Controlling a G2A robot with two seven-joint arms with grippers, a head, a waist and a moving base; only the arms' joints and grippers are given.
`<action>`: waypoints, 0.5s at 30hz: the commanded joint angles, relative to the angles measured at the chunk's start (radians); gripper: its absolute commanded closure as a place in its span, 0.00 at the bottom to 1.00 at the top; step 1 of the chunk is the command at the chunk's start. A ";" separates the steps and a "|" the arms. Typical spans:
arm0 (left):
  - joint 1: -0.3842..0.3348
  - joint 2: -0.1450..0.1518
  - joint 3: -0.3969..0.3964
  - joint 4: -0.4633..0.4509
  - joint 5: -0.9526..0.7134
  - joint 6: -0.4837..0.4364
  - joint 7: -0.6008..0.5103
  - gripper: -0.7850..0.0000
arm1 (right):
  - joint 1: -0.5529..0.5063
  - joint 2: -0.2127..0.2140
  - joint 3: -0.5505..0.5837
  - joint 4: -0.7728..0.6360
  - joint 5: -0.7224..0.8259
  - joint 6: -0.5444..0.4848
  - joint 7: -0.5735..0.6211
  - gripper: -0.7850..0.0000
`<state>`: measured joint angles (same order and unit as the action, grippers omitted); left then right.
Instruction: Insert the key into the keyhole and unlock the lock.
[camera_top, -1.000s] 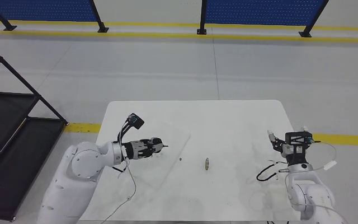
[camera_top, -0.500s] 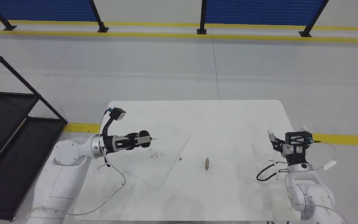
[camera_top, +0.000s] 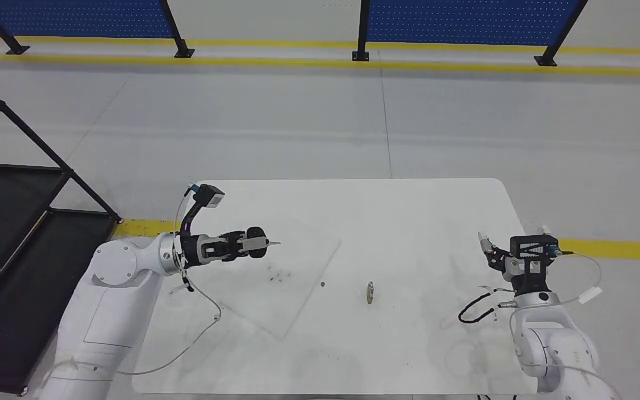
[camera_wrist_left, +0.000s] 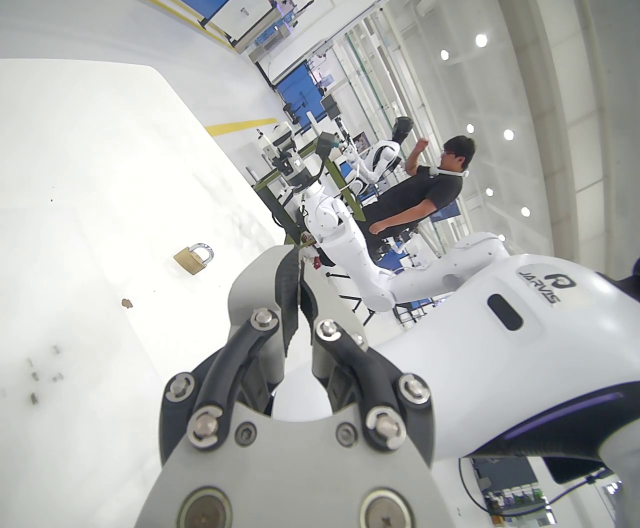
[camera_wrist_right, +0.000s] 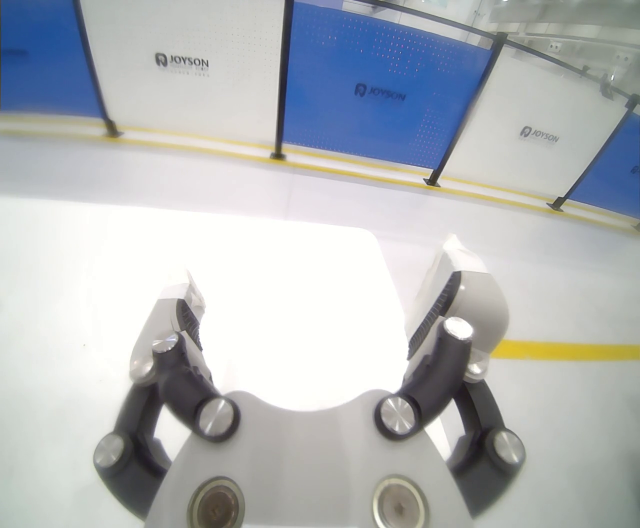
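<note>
Well apart, lock (camera_wrist_left: 194, 258) on table (camera_wrist_left: 75, 150), left claw (camera_wrist_left: 296, 257) closed

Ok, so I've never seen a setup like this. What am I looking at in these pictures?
This is a two-armed robot working at a white table. The top view looks down from a camera above its arms. The other two pictures come from a camera on each wrist, looking out along that arm's gripper.

The left gripper is shut and hovers over the left side of the table. In the top view a thin sliver pokes out of its tip, most likely the key.

The right gripper is open and holds nothing. It sits near the table's right edge.

A small brass padlock lies near the middle of the table, apart from both grippers.
</note>
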<state>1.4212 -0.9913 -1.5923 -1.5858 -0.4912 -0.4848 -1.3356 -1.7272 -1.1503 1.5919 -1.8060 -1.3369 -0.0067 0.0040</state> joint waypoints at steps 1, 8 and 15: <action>0.000 0.000 0.000 0.000 0.000 0.000 0.000 1.00 | 0.008 -0.001 -0.024 -0.027 -0.033 -0.017 0.019 0.00; 0.000 0.000 0.000 0.000 0.000 0.000 0.000 1.00 | 0.070 -0.010 -0.140 -0.167 -0.031 -0.051 0.258 0.00; 0.000 0.000 0.000 0.000 0.000 0.000 0.000 1.00 | 0.164 -0.025 -0.271 -0.268 0.115 -0.032 0.804 0.00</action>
<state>1.4211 -0.9913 -1.5923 -1.5858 -0.4913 -0.4848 -1.3357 -1.5754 -1.1732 1.3350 -2.0707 -1.2449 -0.0503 0.7145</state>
